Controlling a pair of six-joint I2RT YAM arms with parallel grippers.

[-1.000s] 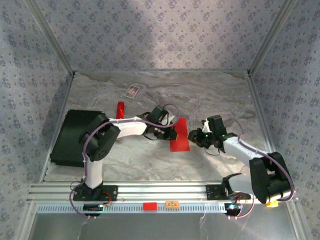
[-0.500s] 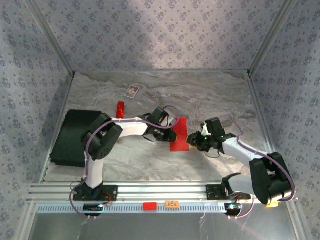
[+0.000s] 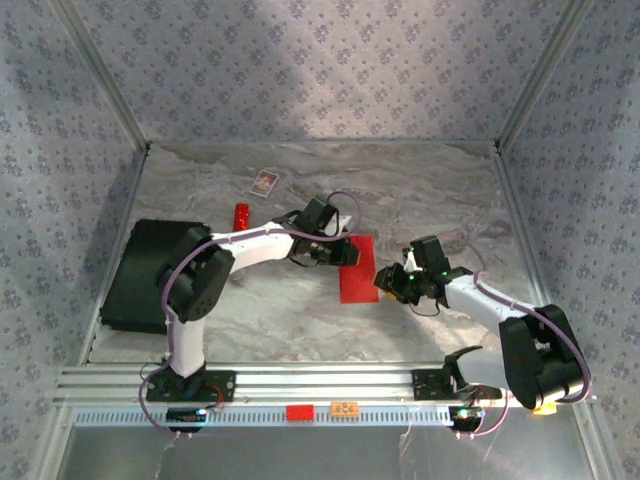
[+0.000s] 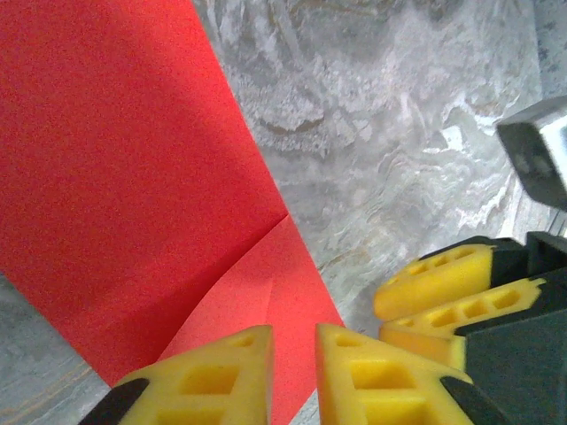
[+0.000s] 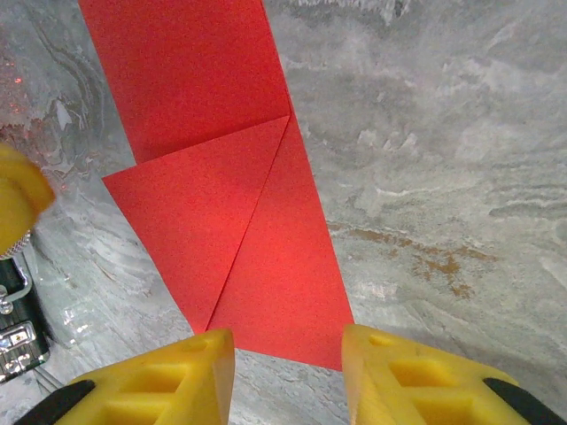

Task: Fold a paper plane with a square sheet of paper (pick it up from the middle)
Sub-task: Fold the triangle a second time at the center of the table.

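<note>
The square sheet of paper is bright red and lies flat on the marble table, folded into a narrow strip. One corner is turned in as a triangular flap. My left gripper hovers over the sheet's far part. Its yellow fingers stand a little apart, and the red paper shows flat beneath the gap. My right gripper sits at the strip's right edge, open, with nothing between its fingers. Its yellow fingers also appear in the left wrist view. No paper plane is in view.
A black pad lies at the table's left. A red stick and a small printed card lie towards the back left. Aluminium rails run along the near edge, and patterned walls enclose the table.
My left gripper has shifted towards the far end of the sheet and its jaws have parted slightly. My right gripper has shifted slightly towards the near side and opened wider.
</note>
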